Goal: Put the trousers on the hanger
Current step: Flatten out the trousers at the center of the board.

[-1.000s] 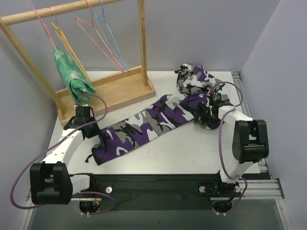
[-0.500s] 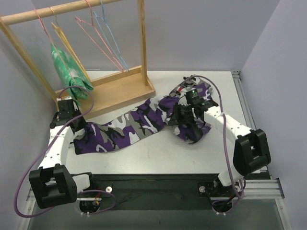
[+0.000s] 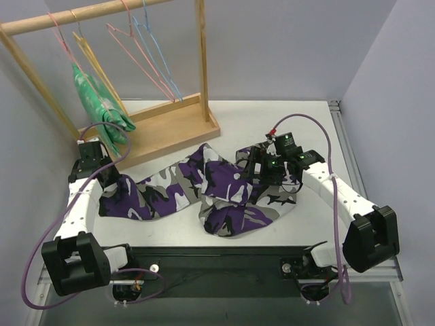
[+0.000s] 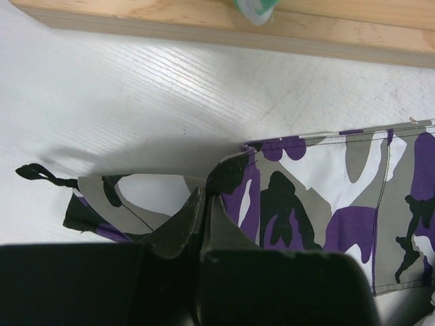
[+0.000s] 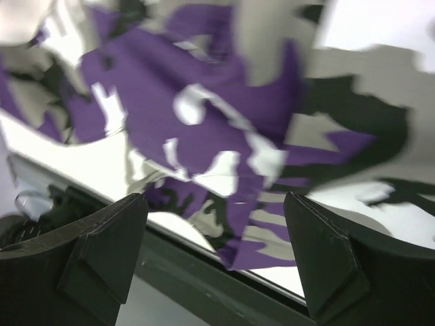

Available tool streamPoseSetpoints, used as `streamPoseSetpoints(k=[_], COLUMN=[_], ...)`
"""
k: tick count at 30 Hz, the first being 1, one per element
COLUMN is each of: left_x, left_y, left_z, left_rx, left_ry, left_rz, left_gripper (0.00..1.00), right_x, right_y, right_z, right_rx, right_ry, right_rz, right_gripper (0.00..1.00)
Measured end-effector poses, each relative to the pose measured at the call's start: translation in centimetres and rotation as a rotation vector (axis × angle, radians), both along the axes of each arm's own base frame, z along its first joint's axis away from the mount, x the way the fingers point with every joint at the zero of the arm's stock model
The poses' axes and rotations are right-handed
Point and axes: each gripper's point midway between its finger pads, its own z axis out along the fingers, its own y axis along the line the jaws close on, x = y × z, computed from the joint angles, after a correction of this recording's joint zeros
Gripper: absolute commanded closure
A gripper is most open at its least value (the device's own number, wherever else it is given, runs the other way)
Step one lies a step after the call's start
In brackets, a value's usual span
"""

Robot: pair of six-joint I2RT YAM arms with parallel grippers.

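Observation:
The camouflage trousers lie crumpled across the table from left to right, with a bunched heap at the near middle. My left gripper is shut on their left end; in the left wrist view the fingers pinch a fold of the cloth beside a black drawstring. My right gripper is open just above the trousers' right part. The right wrist view is blurred and shows its jaws wide apart over the cloth. The yellow hanger hangs on the rack at the back left.
A wooden rack with a rail and a base tray stands at the back left. It carries pink hangers, a blue hanger and a green-and-white garment. Its base edge shows in the left wrist view.
My left gripper pulled the trousers' end leftward. The bunched part moved from the back right to the near middle. My right gripper moved left.

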Motion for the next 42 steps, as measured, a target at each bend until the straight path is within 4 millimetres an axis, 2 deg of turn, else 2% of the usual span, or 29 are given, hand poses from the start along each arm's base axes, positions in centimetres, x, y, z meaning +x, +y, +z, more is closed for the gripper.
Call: streamPoseSetpoints(k=[3,7,9,11,13,15,16,17,18,19,21,22,26,29,32,36,39,42], left_x=[0.0,-0.2,-0.4,-0.6,-0.7,-0.8,-0.9,-1.0,-1.2,-1.3,-1.7,-1.9,-3.0,-3.8,-3.9,-3.8,-2.9,-1.3], left_y=[0.0,0.0,0.0,0.0,-0.1,-0.6,-1.0,-1.6,-2.4,-3.2,-5.5,-7.1,-12.6,-17.7,-22.5,-26.0,-28.6,-31.4], left_z=[0.0,0.2,0.4,0.9,1.7,2.7,3.3,3.8,4.2,4.6,5.2,5.5,5.1,3.5,0.5,-3.2,-4.7,-5.3], left_rx=[0.004,0.01,0.018,0.038,0.073,0.107,0.13,0.142,0.152,0.16,0.153,0.144,0.081,0.039,0.015,-0.002,-0.041,-0.077], left_ry=[0.0,0.0,0.005,0.006,-0.005,-0.021,-0.035,-0.047,-0.058,-0.07,-0.093,-0.111,-0.136,-0.1,-0.024,0.072,0.101,0.101], left_rz=[-0.005,-0.008,-0.01,-0.018,-0.034,-0.048,-0.063,-0.083,-0.107,-0.133,-0.201,-0.242,-0.372,-0.49,-0.589,-0.643,-0.674,-0.706], left_gripper=[1.0,1.0,0.73,0.39,0.31,0.28,0.27,0.26,0.26,0.25,0.25,0.24,0.23,0.24,0.23,0.23,0.23,0.23], right_x=[0.5,1.3,1.8,2.6,3.2,3.5,3.6,3.5,3.4,3.3,3.3,3.3,3.1,3.1,2.8,1.9,0.9,-0.3], right_y=[-2.1,-3.2,-3.4,-3.6,-3.8,-4.1,-4.4,-4.7,-5.0,-5.3,-5.6,-5.8,-6.6,-7.7,-9.1,-10.7,-10.9,-10.7], right_z=[-1.1,-1.8,-2.4,-3.2,-4.4,-5.6,-6.2,-6.7,-7.0,-7.1,-7.2,-7.2,-7.0,-5.5,-3.0,1.0,3.5,5.6], right_rx=[-0.066,-0.13,-0.158,-0.192,-0.227,-0.266,-0.286,-0.306,-0.325,-0.34,-0.359,-0.365,-0.392,-0.384,-0.365,-0.337,-0.304,-0.255], right_ry=[0.022,0.011,0.02,0.036,0.059,0.082,0.093,0.105,0.111,0.116,0.113,0.111,0.111,0.088,0.039,-0.043,-0.1,-0.141], right_rz=[-0.086,-0.131,-0.141,-0.151,-0.159,-0.17,-0.175,-0.18,-0.183,-0.189,-0.19,-0.193,-0.205,-0.23,-0.266,-0.309,-0.315,-0.312], right_gripper=[0.16,0.17,0.18,0.18,0.2,0.29,0.39,0.44,0.49,0.69,0.86,0.99,1.0,1.0,1.0,1.0,1.0,1.0])
